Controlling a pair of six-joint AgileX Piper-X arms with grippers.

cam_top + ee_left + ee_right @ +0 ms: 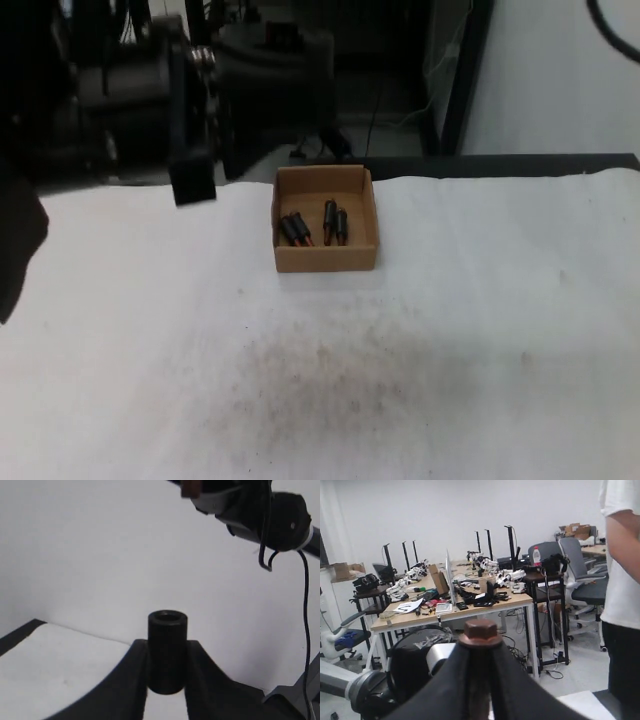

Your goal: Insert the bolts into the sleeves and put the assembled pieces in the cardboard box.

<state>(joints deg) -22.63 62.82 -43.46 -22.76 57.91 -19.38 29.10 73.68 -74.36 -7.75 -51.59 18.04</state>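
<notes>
Tabletop [480, 330] spreads white below, with the cardboard box [325, 260] sitting toward its far middle. My left gripper [167, 650] is clamped on a black sleeve [167, 627], which stands upright between the fingers with its open end poking above them. My right gripper [479, 652] pinches a bolt [479, 631], its rusty hex head just above the fingertips. Four assembled pieces [335, 222] lie in the box, two and two.

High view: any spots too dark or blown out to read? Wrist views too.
High view: cloth bright, pieces in the cardboard box mere dark shapes, machinery at the back near black. Left wrist view: sleeve and left gripper silhouetted against a bright wall. Right wrist view: bolt head lit, right gripper black beneath it.
</notes>
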